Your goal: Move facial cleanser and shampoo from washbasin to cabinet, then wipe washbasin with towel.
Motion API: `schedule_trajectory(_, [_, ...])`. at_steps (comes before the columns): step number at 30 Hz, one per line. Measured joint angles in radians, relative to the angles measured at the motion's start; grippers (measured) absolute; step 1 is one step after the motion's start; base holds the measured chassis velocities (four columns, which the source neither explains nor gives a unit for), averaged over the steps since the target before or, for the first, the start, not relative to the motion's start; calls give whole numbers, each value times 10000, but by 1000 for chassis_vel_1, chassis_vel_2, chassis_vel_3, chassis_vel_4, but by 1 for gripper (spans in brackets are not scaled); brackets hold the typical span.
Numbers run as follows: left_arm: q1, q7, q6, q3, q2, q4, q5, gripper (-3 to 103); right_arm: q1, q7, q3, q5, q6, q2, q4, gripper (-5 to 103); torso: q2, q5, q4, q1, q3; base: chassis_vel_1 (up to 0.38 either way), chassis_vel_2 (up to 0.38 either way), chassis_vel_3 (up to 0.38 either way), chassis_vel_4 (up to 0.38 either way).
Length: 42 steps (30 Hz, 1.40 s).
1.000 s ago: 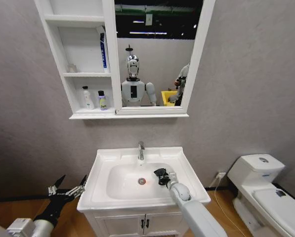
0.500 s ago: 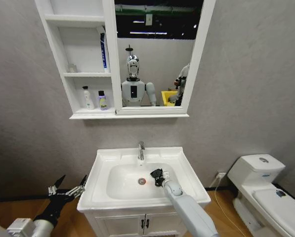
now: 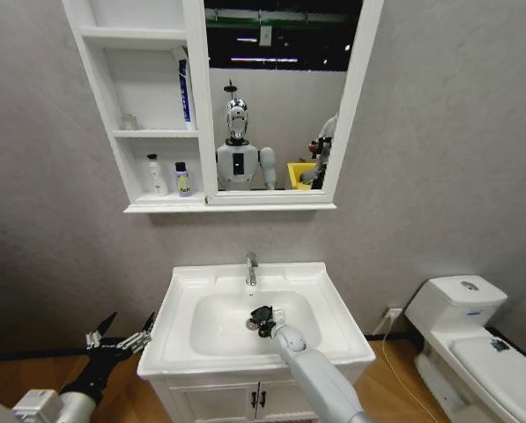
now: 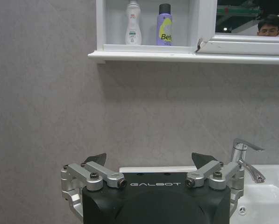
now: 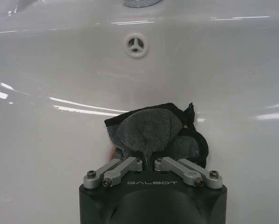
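Showing glossy white ceramic in the washbasin point(image 5: 232, 70), streaked with bright reflections around a small white overflow ring point(image 5: 136, 45). Showing soft, napped, matt dark cloth in the towel point(image 5: 151, 128), pinched by the right gripper point(image 5: 153, 158), itself pairing matt black plastic housing with brushed metal links. Repeating the same black housing and bare metal links on the left gripper point(image 4: 149, 161), spread wide. Displaying polished chrome on the faucet point(image 4: 244, 156). Presenting a smooth white painted finish on the cabinet point(image 3: 148, 115) and a matt, faintly mottled grey surface on the wall point(image 4: 46, 93).
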<state>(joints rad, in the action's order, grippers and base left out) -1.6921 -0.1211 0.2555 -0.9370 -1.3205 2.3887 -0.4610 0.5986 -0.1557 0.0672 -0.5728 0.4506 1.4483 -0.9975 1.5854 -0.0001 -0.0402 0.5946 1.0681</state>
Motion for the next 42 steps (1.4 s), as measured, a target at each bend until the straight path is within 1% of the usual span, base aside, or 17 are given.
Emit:
schedule_trajectory(3, [0,0,0,0,0,0,0,100,-92,108,157,-217,-83,250,75,6,0,1,3,0,2,0,0,0,0])
schedule_trajectory(9, [0,-1,0,0,0,0,0,100,-156,687,359,-632,-791,616,37,6,0,1,6,1,1,0,0,0,0])
schedule_trajectory(13, [0,0,0,0,0,0,0,100,-178,694,312,-581,-809,624,175,6,-1,1,2,0,1,0,0,0,0])
schedule_trajectory(16, [0,0,0,0,0,0,0,100,-218,440,153,-444,-838,623,441,6,0,1,2,1,0,0,0,0,0])
schedule_trajectory(18, [0,0,-1,0,0,0,0,100,-282,15,-22,-323,-626,550,569,6,-1,2,3,0,-1,0,0,0,0])
schedule_trajectory(19, [0,0,-1,0,0,0,0,100,-282,15,-22,-323,-626,550,569,6,-1,2,3,0,-1,0,0,0,0])
schedule_trajectory(21, [0,0,0,0,0,0,0,100,-318,-639,-83,-42,-365,336,563,6,0,3,3,0,-2,0,0,0,0])
schedule_trajectory(22, [0,0,0,0,0,0,0,100,-318,-639,-83,-42,-365,336,563,6,0,3,3,0,-2,0,0,0,0])
schedule_trajectory(24, [0,0,0,0,0,0,0,100,-371,-1213,-156,397,-255,43,427,6,1,2,3,-1,-3,0,0,0,0])
schedule_trajectory(25, [-1,0,0,0,0,0,0,100,-393,-1348,-170,524,-247,-78,390,6,0,1,-2,0,-2,0,0,0,0])
schedule_trajectory(27, [0,0,0,0,0,0,0,100,-402,-1376,-189,581,-243,-148,376,6,1,1,-1,-1,-2,0,0,0,0])
schedule_trajectory(33, [0,0,0,0,0,-1,0,100,-244,-1048,-419,482,-273,26,475,6,4,-6,-7,-1,-5,0,0,0,0])
schedule_trajectory(35, [0,-1,0,0,0,-1,0,100,-51,-589,-414,314,-416,360,464,6,4,-1,0,-1,-4,0,0,0,0])
schedule_trajectory(36, [0,-1,0,0,0,-1,0,100,-51,-589,-414,314,-416,360,464,6,4,-1,0,-1,-4,0,0,0,0])
schedule_trajectory(38, [1,0,0,0,1,-1,0,100,62,-323,-407,-33,-478,771,406,6,1,0,3,1,-1,0,0,0,0])
schedule_trajectory(40, [0,0,1,0,1,-1,-1,100,73,-254,-352,-213,-472,877,374,6,0,-1,4,1,-1,0,0,0,0])
schedule_trajectory(42, [0,0,0,0,1,-1,0,100,77,-201,-235,-731,-404,1011,302,6,0,1,4,1,1,0,0,0,0])
